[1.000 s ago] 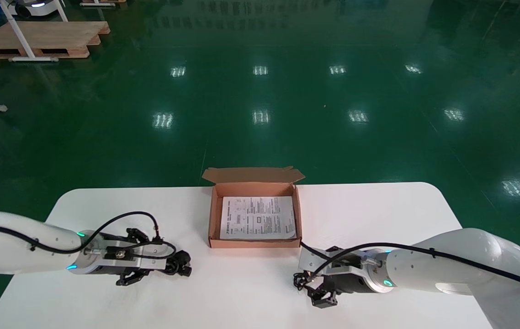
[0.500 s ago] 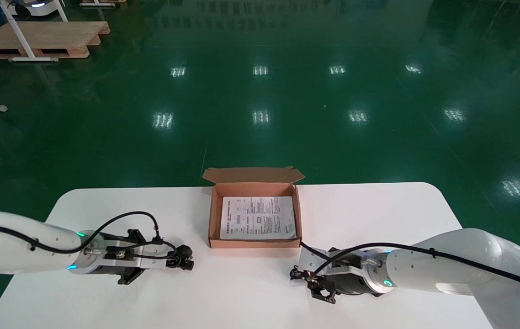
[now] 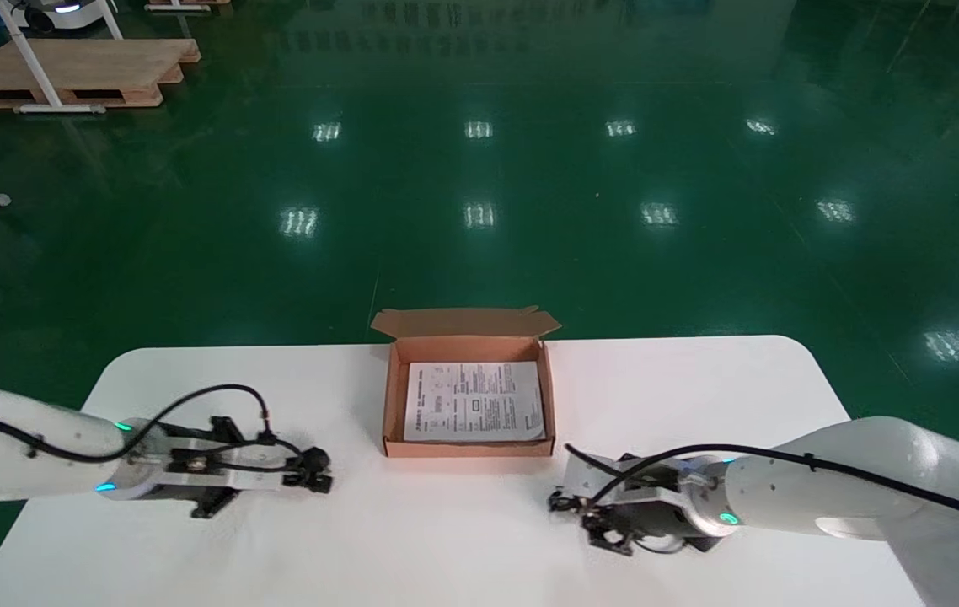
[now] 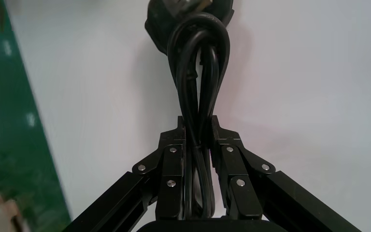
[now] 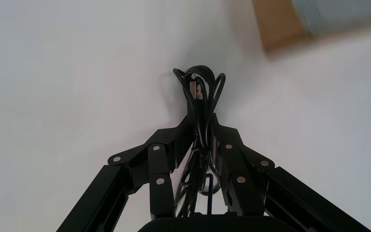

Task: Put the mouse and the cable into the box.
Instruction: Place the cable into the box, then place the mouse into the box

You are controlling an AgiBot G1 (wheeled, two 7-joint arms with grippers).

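Table (image 3: 463, 548), white and wide, lies under both claws. The cardboard box (image 3: 392, 396) stands open between my two claws and farther out than either, with a printed sheet (image 3: 474, 401) flat on its floor. My left claw (image 4: 197, 133) hangs low over the tabletop, clenched on a thick black cable (image 4: 178, 77) folded into a loop. The loop and its bulky plug end stick out just past the fingertips. My right claw (image 5: 200, 126), low on the other side, pinches a thin coiled cable (image 5: 198, 89), its USB plug showing just beyond the tips. Both bundles are outside the box. I cannot make out the mouse.
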